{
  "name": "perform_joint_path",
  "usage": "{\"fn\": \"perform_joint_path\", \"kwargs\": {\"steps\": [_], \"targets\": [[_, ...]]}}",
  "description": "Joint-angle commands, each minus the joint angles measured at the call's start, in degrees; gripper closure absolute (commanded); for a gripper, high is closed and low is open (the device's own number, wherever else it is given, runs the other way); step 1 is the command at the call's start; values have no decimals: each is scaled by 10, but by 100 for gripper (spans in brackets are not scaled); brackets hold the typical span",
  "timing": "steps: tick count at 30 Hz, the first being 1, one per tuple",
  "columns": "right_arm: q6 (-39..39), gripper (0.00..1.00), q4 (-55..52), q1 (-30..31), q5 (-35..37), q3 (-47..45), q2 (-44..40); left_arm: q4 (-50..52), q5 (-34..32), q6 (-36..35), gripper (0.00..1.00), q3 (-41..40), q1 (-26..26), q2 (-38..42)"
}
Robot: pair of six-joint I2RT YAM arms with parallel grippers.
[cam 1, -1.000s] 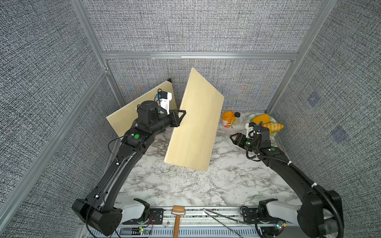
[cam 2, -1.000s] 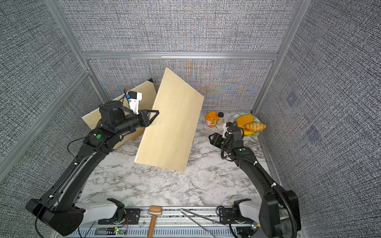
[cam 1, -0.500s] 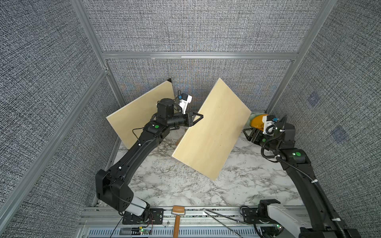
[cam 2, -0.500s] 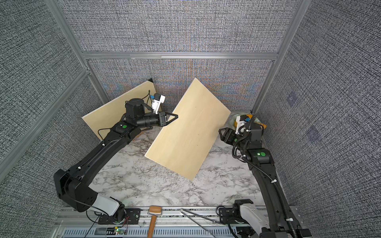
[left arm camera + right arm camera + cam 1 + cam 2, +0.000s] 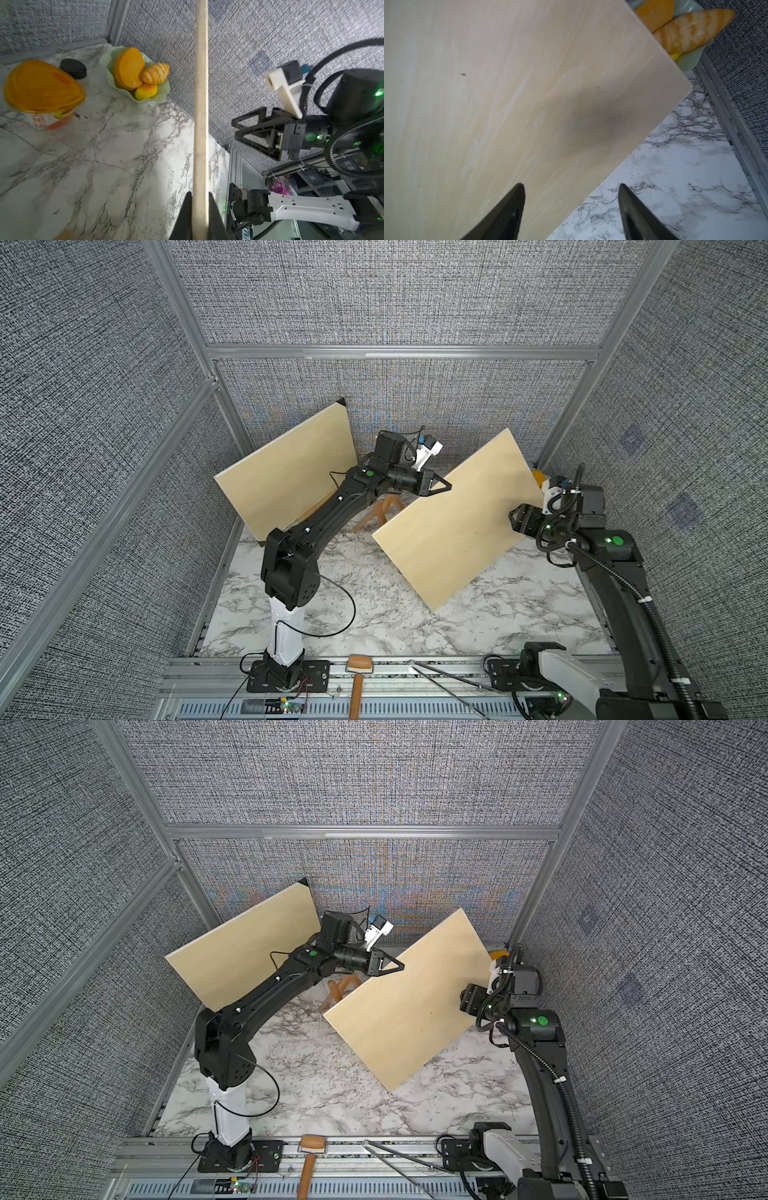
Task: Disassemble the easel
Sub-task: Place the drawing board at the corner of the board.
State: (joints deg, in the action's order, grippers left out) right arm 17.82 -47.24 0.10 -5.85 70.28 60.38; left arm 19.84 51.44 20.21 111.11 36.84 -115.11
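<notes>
The left gripper is clamping tight on the far-left edge of the board. The left wrist view is showing its two fingertips pressed on either face of the thin edge. A second ago this gripper was holding the board steep and near the middle of the scene. Now the board is lying at a slant over the right half, off the easel, and the left arm is reaching farther right. Whether the board's near corner is touching the marble table cannot be told.

The right gripper is standing with its jaws wide, gripping nothing, just beside the board's right edge. A second ago it was sitting low by the cup; it has since risen.

With the board gone right, the easel stand is now showing at the far middle, between the board and the leaning panel, which is keeping its place at the far left.

The orange-lidded cup and the fruit bowl are now lying behind the board in both top views.
</notes>
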Motion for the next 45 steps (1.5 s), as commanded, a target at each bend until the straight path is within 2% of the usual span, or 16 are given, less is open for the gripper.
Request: {"fn": "perform_joint_path", "kwargs": {"steps": [1,4,6,8,14,17,22,25,31,36,39,45], "targets": [[-11,26,-14,-8,11,24,9,16,52,-49,100,60,10,-36],[-24,21,-16,-34,9,57,26,67,44,-96,100,104,22,-62],[-35,18,-4,-70,-39,82,39,94,39,-131,100,116,27,-65],[-48,18,13,-118,-145,114,55,116,45,-168,100,118,27,-55],[-86,18,28,-205,-371,203,91,218,88,-278,100,137,10,-7],[-94,17,34,-236,-477,212,92,267,117,-318,100,144,-13,27],[-93,13,64,-239,-522,190,73,326,142,-376,100,133,-30,70],[-93,11,78,-226,-562,179,76,301,188,-362,100,97,-39,95],[-135,10,63,-186,-627,164,89,311,246,-354,100,108,-45,87],[-114,12,101,-164,-709,132,95,300,277,-336,100,109,-58,82],[-89,25,131,-153,-738,112,98,289,290,-326,100,106,-66,81],[-1,82,239,-148,-744,69,85,275,283,-308,100,90,-77,77]]}}
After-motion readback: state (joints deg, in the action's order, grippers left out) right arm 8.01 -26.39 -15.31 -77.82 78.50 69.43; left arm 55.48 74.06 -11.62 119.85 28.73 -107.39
